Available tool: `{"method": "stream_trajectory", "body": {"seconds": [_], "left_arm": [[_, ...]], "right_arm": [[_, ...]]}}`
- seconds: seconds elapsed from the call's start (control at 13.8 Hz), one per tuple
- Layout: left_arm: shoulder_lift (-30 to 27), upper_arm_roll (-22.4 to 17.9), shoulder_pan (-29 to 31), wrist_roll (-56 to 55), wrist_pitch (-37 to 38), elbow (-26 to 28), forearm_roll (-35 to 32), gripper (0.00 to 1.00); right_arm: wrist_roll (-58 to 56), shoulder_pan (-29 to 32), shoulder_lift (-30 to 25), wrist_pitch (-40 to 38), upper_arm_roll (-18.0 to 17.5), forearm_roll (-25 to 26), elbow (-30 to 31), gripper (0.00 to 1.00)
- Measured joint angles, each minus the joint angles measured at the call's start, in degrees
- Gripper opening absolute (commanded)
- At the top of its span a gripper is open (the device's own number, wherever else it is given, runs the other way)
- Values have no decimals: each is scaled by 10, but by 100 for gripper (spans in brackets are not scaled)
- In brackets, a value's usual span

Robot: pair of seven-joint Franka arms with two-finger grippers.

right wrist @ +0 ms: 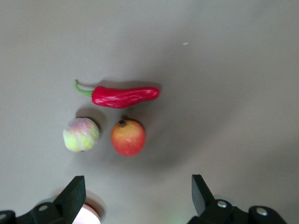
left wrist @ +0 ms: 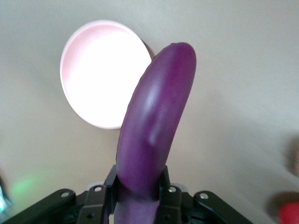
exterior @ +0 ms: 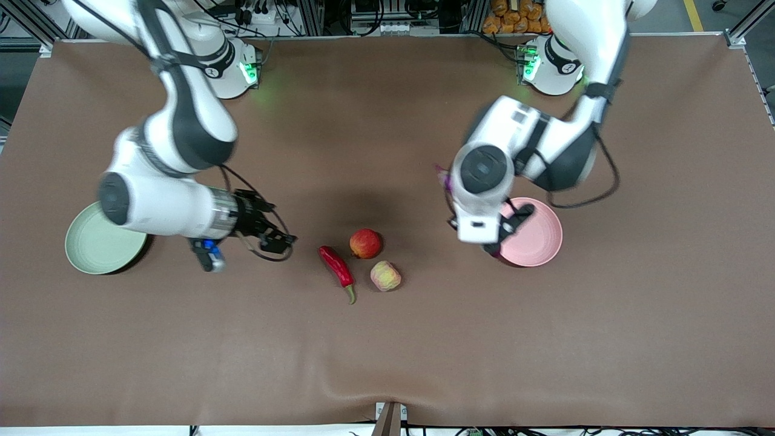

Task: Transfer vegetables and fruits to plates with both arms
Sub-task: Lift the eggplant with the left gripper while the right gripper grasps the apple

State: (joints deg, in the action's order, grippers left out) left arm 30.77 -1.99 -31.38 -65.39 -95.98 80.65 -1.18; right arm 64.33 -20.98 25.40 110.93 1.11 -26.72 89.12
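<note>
Aloft, one glossy, curved purple eggplant (left wrist: 156,135) sits clamped in the left gripper (left wrist: 138,189) above a round matte pink plate (exterior: 545,233). The right gripper (right wrist: 135,191), jaws wide and empty, hovers near one chili pepper (exterior: 336,265), one apple (exterior: 366,243) and one pale fruit (exterior: 385,275).
</note>
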Motion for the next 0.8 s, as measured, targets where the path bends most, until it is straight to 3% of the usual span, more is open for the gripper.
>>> {"method": "stream_trajectory", "body": {"seconds": [0.22, 0.58, 0.8], "left_arm": [[3, 0, 46, 110, -12, 48, -57, 0], [-32, 1, 82, 189, -222, 232, -113, 0], [-75, 1, 108, 305, -293, 310, -115, 0]], "right_arm": [[41, -47, 43, 75, 0, 0, 1, 100], [54, -127, 126, 213, 1, 3, 5, 100], [66, -145, 157, 235, 2, 37, 5, 100]]}}
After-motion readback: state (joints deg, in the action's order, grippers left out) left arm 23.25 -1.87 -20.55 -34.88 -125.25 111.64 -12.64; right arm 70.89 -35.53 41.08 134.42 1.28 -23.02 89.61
